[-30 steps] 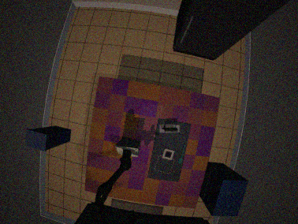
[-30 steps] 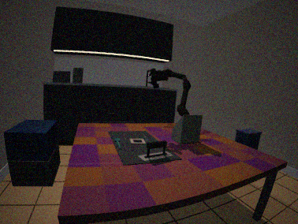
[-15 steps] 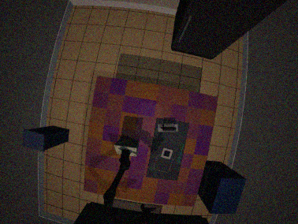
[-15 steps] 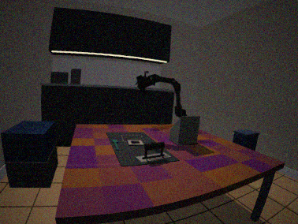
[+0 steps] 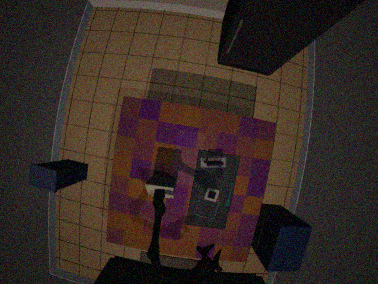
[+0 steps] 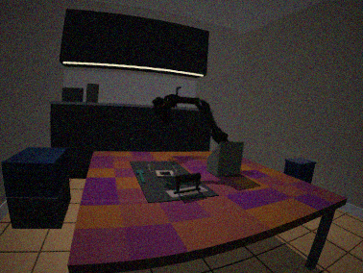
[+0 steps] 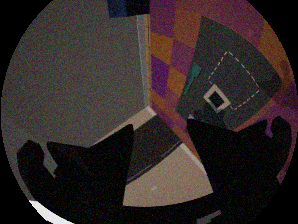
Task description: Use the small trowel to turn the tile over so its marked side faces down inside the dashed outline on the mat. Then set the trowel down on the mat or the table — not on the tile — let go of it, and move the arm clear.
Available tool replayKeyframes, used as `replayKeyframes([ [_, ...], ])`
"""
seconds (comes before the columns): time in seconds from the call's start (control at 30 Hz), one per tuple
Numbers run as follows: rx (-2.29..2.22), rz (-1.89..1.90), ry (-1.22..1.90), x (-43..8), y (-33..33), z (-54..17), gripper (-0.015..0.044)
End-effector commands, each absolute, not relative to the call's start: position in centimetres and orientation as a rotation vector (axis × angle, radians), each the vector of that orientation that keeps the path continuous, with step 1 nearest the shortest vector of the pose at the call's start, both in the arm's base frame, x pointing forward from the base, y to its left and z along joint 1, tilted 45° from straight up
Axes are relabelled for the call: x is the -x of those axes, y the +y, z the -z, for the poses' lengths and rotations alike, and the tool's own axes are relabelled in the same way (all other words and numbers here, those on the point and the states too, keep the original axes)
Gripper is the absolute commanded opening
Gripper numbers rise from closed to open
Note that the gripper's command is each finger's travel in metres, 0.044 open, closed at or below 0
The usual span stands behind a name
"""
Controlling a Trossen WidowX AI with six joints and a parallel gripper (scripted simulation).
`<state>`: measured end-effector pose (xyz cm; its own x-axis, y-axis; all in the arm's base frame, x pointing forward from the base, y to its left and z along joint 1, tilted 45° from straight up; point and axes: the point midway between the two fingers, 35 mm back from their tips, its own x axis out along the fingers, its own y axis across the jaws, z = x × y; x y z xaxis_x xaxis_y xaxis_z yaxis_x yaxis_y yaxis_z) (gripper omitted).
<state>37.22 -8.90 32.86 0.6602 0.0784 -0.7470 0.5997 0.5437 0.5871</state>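
A small teal shape (image 5: pixel 228 199) (image 6: pixel 140 176) (image 7: pixel 194 74), apparently the trowel, lies along one long edge of the dark mat (image 5: pixel 195 217) (image 6: pixel 151 192) (image 7: pixel 202 32). The tile (image 5: pixel 217 195) (image 6: pixel 159 172) (image 7: pixel 208 97) looks like a pale square with a dark centre. It lies flat on the mat beside the dashed outline (image 7: pixel 243 69), apparently at its edge. My gripper (image 5: pixel 210 253) (image 6: pixel 156 102) (image 7: pixel 160 125) is open and empty. It is raised high, off toward the dark counter side, apart from the tile and trowel. In the exterior view its fingers are hard to make out.
A low black bracket (image 5: pixel 215 162) (image 6: pixel 187 178) stands over a pale rectangle at the mat's other end. A grey block (image 6: pixel 228 161) carries the arm base, beside the mat. Blue boxes (image 5: pixel 290 247) (image 6: pixel 36 187) stand beyond the table's sides. A dark counter (image 6: pixel 110 130) stands behind the table.
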Motion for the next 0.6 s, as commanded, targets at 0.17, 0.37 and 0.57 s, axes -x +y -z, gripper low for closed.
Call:
replayKeyframes([
  [0.17,-0.860,0.423,1.025,-41.8,-6.4,-24.9,0.0270],
  [0.37,-0.738,0.471,1.145,-44.0,-4.4,-19.6,0.0270],
  [0.57,-0.580,0.514,1.251,-45.4,-2.2,-14.2,0.0270],
])
